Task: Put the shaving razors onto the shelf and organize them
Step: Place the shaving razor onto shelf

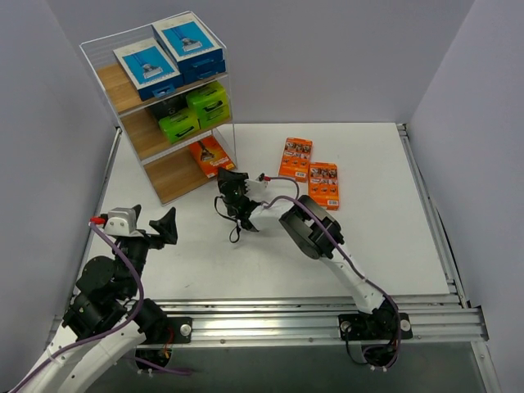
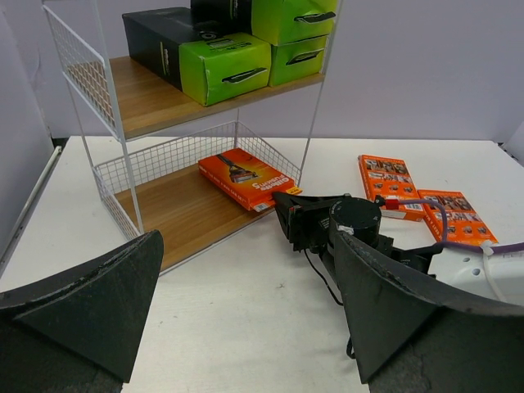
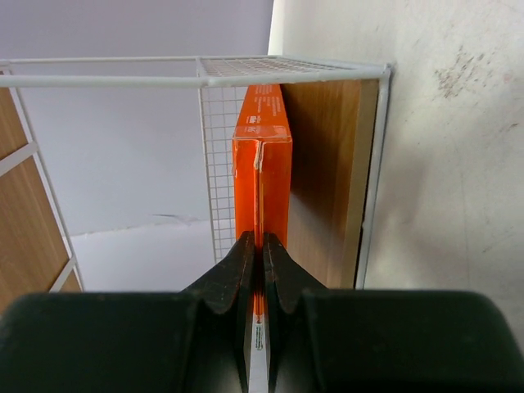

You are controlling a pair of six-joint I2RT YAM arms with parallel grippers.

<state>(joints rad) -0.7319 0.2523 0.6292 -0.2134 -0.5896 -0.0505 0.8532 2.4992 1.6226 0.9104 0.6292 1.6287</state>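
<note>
Ok so here's what I'm looking at. The shelf (image 1: 123,88) stands at the far left of the tabletop (image 1: 377,237), and it's mostly stocked. On the top board there are two lots of blue-and-white razor packs (image 1: 146,65) side by side. The middle board has the black ones with lime-green ends (image 1: 178,124). One orange pack (image 1: 209,152) lies flat on the bottom board, at the right-hand end, with its near corner poking out a bit past the front edge.

The right pincer (image 1: 223,174) is right down at that corner. From its own camera the two fingers are nearly shut, with a thin edge at the near end of the orange pack (image 3: 262,155) between them. There's a thin sliver of orange showing between them. Honestly I can't tell if it's actually pinching that edge or just touching it.

The left pincer (image 1: 168,225) hangs above the tabletop in front of the shelf, well apart from it, with its jaws spread wide and nothing in them.

Two more orange packs (image 1: 296,157) (image 1: 323,184) lie flat on the tabletop to the right of the shelf. They're just beside each other, and neither arm is touching them.
</note>
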